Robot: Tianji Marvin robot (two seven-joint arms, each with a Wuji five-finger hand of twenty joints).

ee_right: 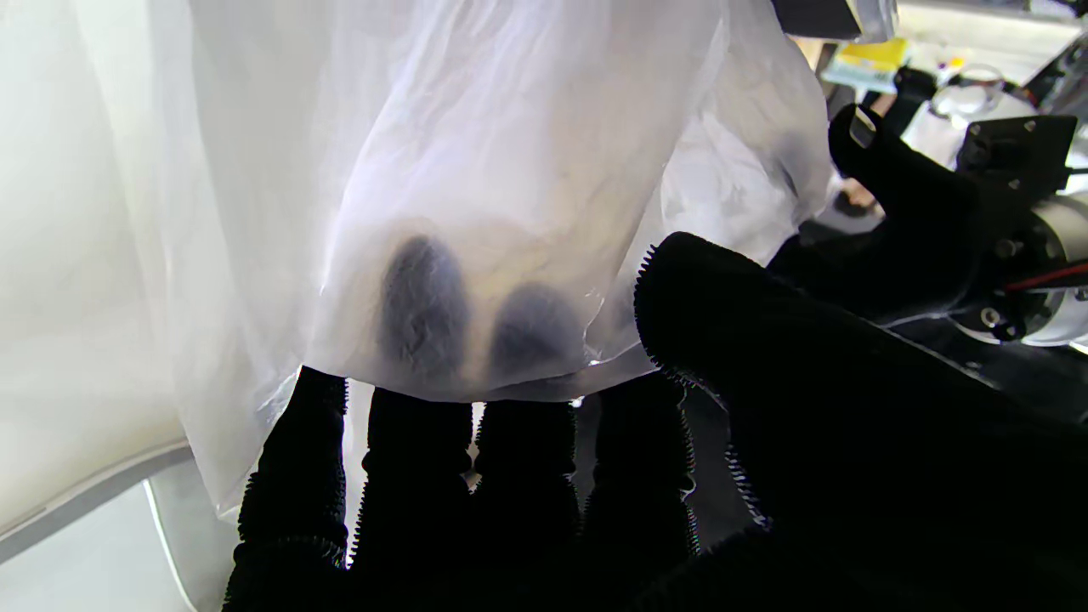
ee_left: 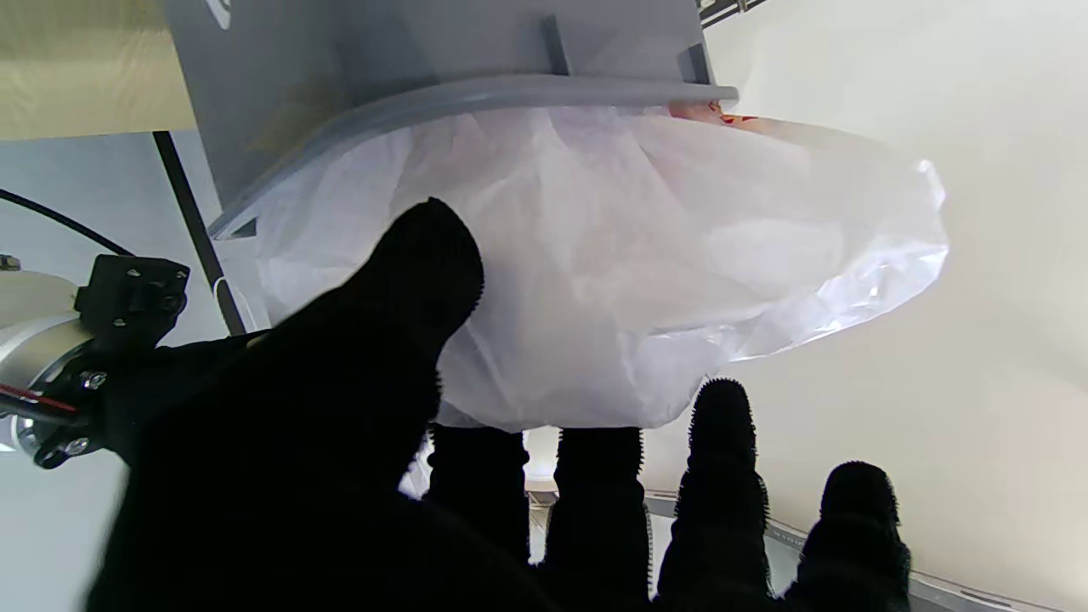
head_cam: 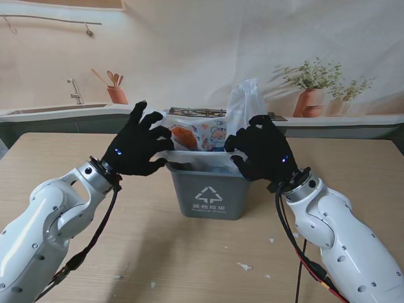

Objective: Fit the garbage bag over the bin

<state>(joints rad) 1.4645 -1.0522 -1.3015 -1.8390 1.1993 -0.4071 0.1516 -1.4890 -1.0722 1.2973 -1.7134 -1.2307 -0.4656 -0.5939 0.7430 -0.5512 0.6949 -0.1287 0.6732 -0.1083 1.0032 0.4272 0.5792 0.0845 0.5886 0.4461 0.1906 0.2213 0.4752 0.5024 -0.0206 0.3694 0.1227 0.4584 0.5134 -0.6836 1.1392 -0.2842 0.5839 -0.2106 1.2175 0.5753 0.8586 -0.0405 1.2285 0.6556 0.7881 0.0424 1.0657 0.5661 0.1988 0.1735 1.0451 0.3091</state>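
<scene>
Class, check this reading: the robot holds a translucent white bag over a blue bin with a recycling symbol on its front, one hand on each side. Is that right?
One detail is wrong: the bin is grey, not blue, as the stand view shows. The rest holds: the translucent white bag sits over it, the recycling symbol is on its front, and the left hand and right hand flank it.

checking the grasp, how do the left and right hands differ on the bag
The right hand has fingertips tucked inside the garbage bag, thumb outside; the left hand also has its edge between thumb and spread fingers. Right and left sit at the bin rim. Both wear black gloves.
</scene>
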